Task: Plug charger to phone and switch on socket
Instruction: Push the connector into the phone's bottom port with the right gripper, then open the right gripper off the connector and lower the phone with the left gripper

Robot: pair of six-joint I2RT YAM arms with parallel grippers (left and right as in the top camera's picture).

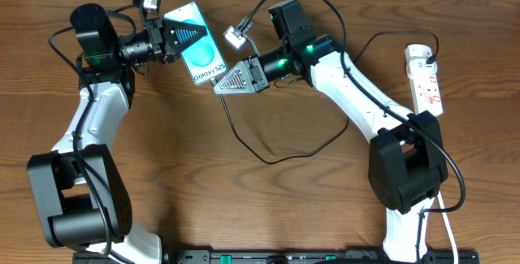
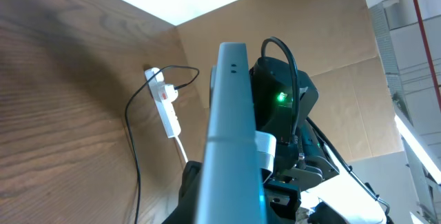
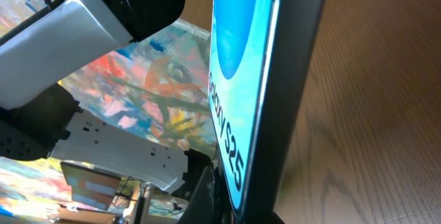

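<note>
Blue phone [image 1: 197, 43] held by left claw [image 1: 175, 36], right claw [image 1: 233, 79] alongside.

Robotics lab or test bench, by the look of it. Left arm [image 1: 88, 114] and right arm [image 1: 357, 93], white and black with green status lights, stood at a black rail [image 1: 268, 257] along the edge of a brown wooden table [image 1: 268, 207]. Plain cardboard sheets [image 2: 331, 38] walled the far side. A paint-splashed panel [image 3: 151, 93] stood behind. A white power strip [image 1: 426, 77] lay on the table.

Socket [image 1: 426, 77] switch position too small
</note>
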